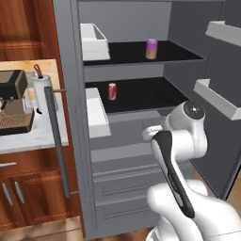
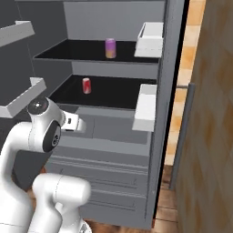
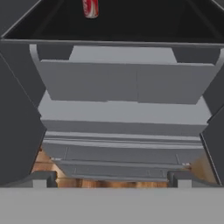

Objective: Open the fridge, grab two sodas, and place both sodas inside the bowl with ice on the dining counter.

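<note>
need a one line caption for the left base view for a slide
Fridge doors open, red can on lower shelf, purple can above, arm reaching in.

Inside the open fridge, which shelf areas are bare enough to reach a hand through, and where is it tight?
Both black shelves of the fridge are mostly bare. The upper one is free on either side of the pink-purple can; the lower one is free beside the red can. Tightest near the white door bins at the edges.

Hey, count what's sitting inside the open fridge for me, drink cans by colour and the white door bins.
Red and white can: 1
Pink-purple can: 1
White door bins: 4
Total: 6
</note>
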You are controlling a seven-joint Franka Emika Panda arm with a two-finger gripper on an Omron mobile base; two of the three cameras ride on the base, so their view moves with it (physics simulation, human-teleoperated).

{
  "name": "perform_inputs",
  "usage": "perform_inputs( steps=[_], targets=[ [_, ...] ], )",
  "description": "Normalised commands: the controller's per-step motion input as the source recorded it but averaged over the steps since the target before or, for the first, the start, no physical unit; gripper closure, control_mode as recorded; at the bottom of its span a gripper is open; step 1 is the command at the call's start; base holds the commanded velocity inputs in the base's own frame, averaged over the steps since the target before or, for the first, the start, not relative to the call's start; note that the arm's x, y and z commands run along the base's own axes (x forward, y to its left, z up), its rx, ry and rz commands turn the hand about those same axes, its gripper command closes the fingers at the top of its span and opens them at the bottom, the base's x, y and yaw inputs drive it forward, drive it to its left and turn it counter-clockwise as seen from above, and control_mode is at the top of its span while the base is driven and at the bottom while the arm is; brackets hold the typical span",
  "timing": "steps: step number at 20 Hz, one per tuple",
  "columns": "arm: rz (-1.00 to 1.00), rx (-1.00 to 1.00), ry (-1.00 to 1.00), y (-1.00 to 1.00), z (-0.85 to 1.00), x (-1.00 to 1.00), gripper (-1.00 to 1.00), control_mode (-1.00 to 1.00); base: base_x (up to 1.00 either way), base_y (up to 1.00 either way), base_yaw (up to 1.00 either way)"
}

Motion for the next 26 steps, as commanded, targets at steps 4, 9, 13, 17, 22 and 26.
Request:
perform_inputs(
  steps=[4,9,13,17,22,26],
  targets=[
    [0.00,0.00,0.00,0.00,0.00,0.00,-1.00,1.00,0.59,-0.12,0.00],
    [0.00,0.00,0.00,0.00,0.00,0.00,-1.00,1.00,0.62,-0.12,0.00],
    [0.00,0.00,0.00,0.00,0.00,0.00,-1.00,1.00,0.61,-0.02,0.00],
    [0.00,0.00,0.00,0.00,0.00,0.00,-1.00,1.00,0.63,0.00,0.00],
    [0.00,0.00,0.00,0.00,0.00,0.00,-1.00,1.00,0.51,0.00,0.00],
    [0.11,0.00,-0.33,0.03,-0.17,0.00,-1.00,-1.00,0.01,0.01,0.00]
  ],
)
